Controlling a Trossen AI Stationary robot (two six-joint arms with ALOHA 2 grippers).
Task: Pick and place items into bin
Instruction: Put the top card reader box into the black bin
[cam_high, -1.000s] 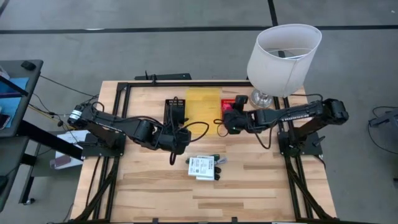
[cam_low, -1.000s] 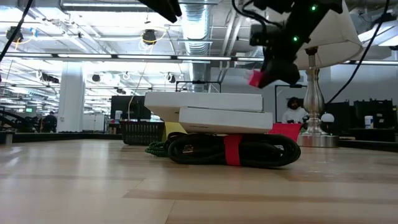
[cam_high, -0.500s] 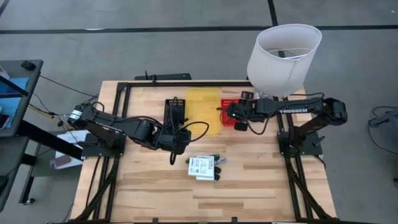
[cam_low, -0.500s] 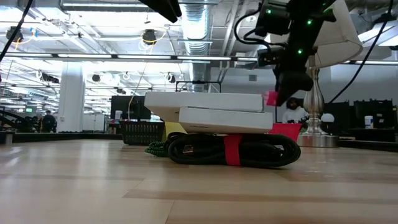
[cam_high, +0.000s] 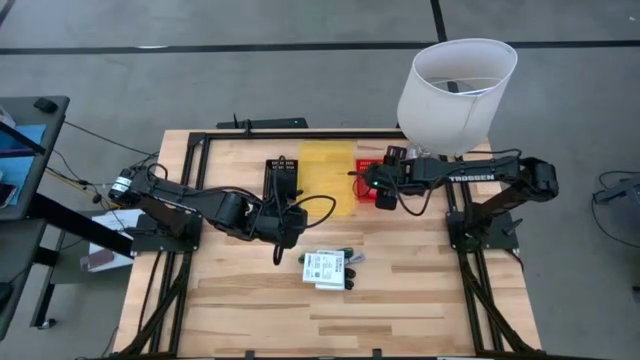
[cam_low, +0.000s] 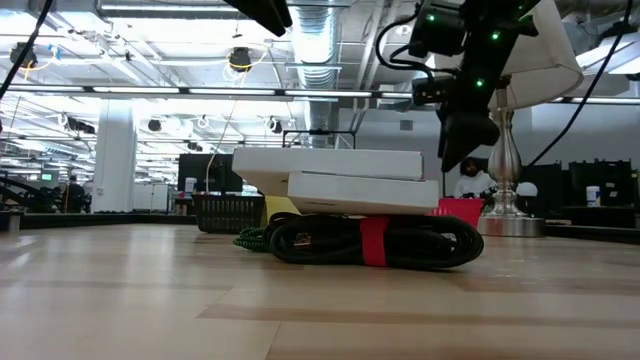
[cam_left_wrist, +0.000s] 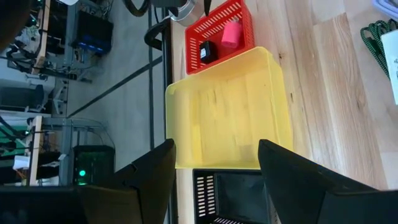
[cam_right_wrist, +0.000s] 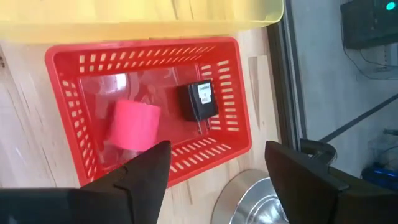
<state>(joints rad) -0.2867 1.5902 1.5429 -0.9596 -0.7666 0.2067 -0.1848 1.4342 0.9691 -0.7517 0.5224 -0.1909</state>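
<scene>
With our right gripper (cam_right_wrist: 214, 168) wide open and empty above the red basket (cam_right_wrist: 239, 134) at frame centre, where the red piece (cam_right_wrist: 132, 124) lies, we judge the stiff, light white packs (cam_high: 325, 268) lower-centre best pinched across their edges.

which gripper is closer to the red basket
Right. The right gripper hangs open directly over the red basket, which holds a pink block and a black cube. The left gripper is open too, across the yellow bin from it.
</scene>
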